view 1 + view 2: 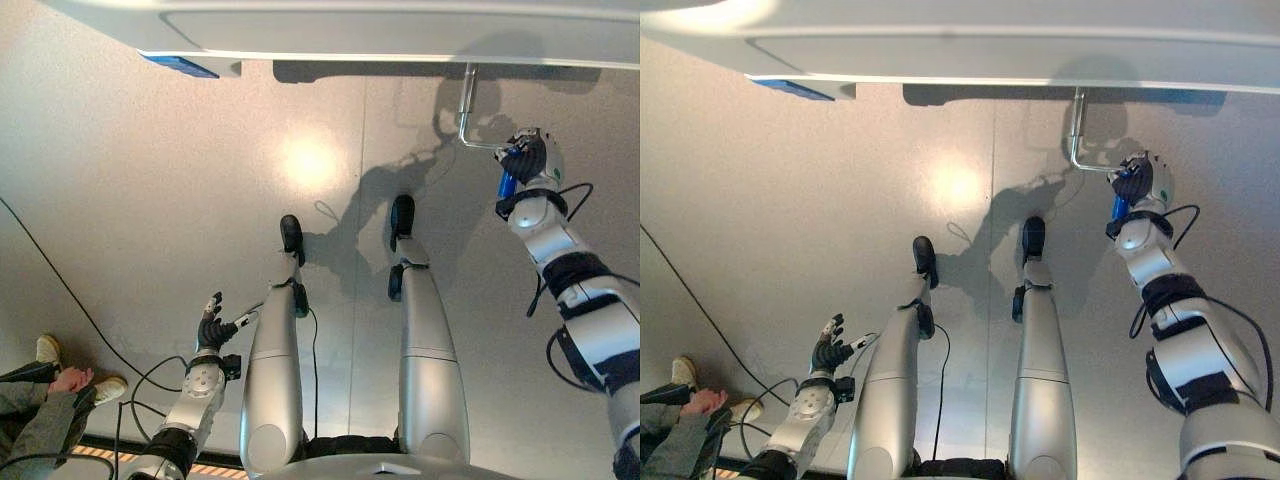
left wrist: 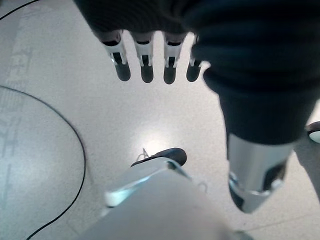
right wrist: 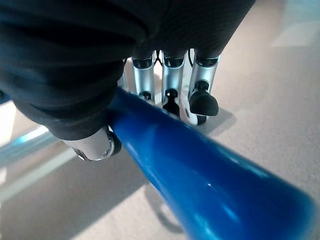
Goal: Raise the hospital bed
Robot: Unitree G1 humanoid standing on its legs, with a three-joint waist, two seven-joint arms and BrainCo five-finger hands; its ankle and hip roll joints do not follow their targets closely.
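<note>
The pale foot end of the hospital bed (image 1: 400, 30) runs along the top of the eye views. A bent metal crank (image 1: 466, 110) hangs below it at the right and ends in a blue handle (image 1: 507, 185). My right hand (image 1: 527, 158) is shut on that blue handle (image 3: 200, 170), fingers (image 3: 172, 85) and thumb curled round it in the right wrist view. My left hand (image 1: 212, 328) hangs low at the lower left, fingers (image 2: 145, 62) straight and holding nothing.
A person (image 1: 45, 400) crouches at the lower left corner, shoes and one hand showing. A blue panel (image 1: 180, 66) sits under the bed's left end. Grey floor (image 1: 150, 200) spreads between the bed and me.
</note>
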